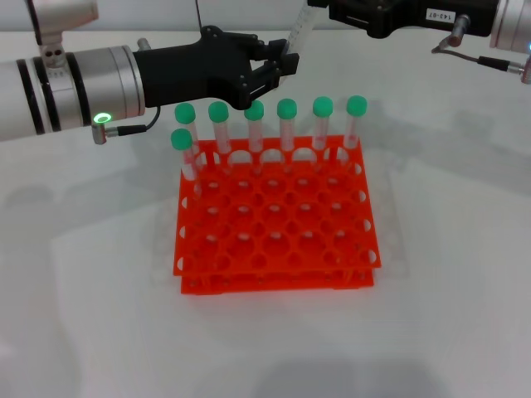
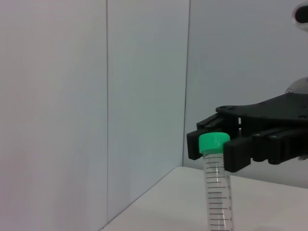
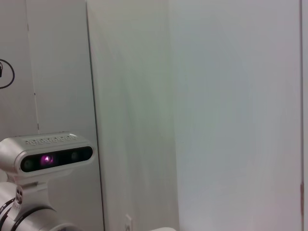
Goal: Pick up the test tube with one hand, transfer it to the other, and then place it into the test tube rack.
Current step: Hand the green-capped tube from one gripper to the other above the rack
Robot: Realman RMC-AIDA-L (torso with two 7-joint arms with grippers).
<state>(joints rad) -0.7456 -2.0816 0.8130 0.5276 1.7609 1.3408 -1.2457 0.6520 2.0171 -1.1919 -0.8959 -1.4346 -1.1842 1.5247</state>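
Note:
The test tube (image 1: 299,31) is held slanting in the air behind the orange test tube rack (image 1: 274,249). My left gripper (image 1: 282,65), all black, is shut on its lower part. My right gripper (image 1: 329,12), with the white label, reaches in from the top right at the tube's upper end. In the left wrist view the tube (image 2: 217,192) stands upright and the right gripper (image 2: 214,145) has a finger on either side of its green cap (image 2: 213,143). The cap is hidden in the head view.
Several identical green-capped tubes (image 1: 287,124) stand in the rack's back row, plus one (image 1: 182,149) in the second row on the left. The other holes are empty. The rack sits on a white table (image 1: 431,315). The right wrist view shows only a wall and my left wrist camera (image 3: 45,159).

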